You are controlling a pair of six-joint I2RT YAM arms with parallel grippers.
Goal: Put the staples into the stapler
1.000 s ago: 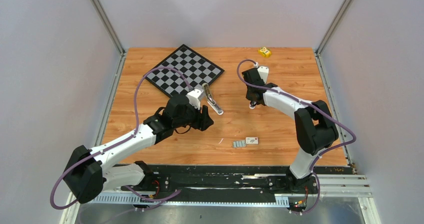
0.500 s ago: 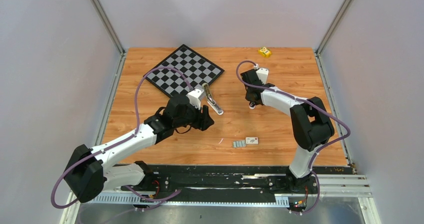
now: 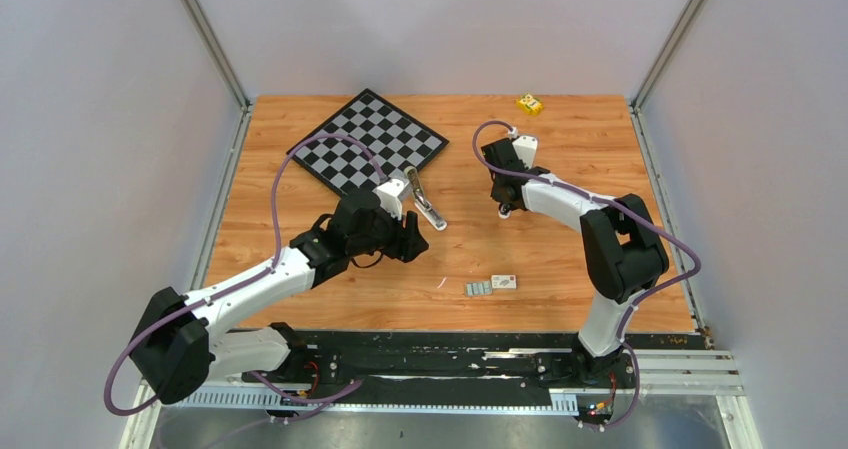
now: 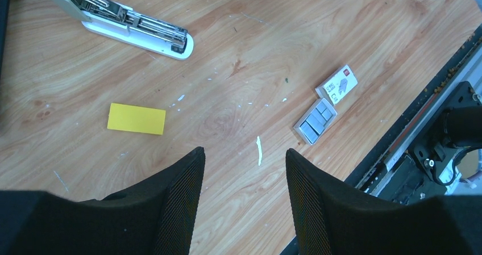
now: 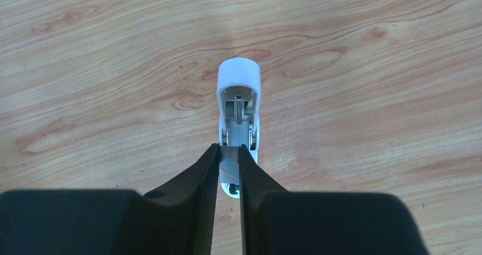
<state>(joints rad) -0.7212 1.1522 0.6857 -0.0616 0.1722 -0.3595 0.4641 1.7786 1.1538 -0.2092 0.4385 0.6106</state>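
Checking against one second ago, we are finding the left arm nearly unmoved. The left gripper (image 4: 244,158) is hovering over bare table with its fingers spread and holding nothing. It is sitting near another stapler (image 4: 142,28), which is lying hinged open with its metal tray exposed. Farther out, the right arm is showing the only real change: its elbow is now folding slightly leftward and its wrist is sitting a little nearer that stapler, with no further shift over the last half second. The right gripper (image 5: 229,148) is pinching a ridged silvery strip (image 5: 229,170) directly above a white stapler (image 5: 239,76) with a metal channel. We are judging that the strip is on its way to loading but is not yet in the white stapler right below it. Counting near to far, we are logging:
- several staple strips (image 4: 314,121) in one open tray, as far as we can tell, just beside one box (image 4: 337,84);
- one white sliver (image 4: 259,151);
- one yellow card (image 4: 136,118);
- one stapler;
- one pinched strip;
- one white stapler;
- one board (image 3: 370,141);
- one yellow block (image 3: 530,103) at the far edge.
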